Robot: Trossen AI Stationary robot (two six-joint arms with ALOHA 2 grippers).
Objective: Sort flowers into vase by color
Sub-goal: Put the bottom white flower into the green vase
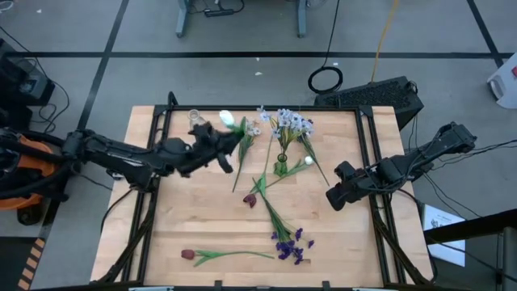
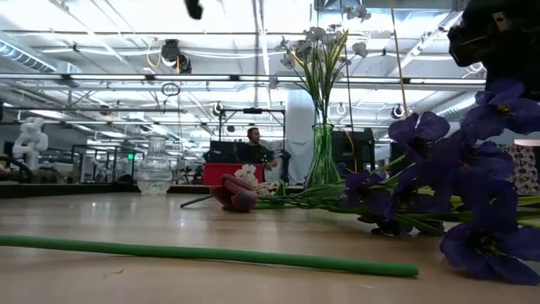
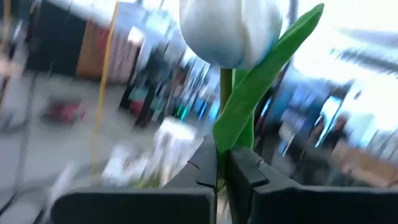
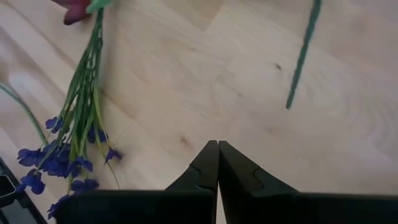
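Above the wooden table, the outstretched left gripper clamps a white tulip stem upright.

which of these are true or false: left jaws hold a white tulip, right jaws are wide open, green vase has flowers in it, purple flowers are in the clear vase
1. The left gripper holds a white tulip. True.
2. The right gripper is wide open. False: its jaws are shut, holding nothing.
3. The green vase has flowers in it. True.
4. The purple flowers are in the clear vase. False: they lie on the table.
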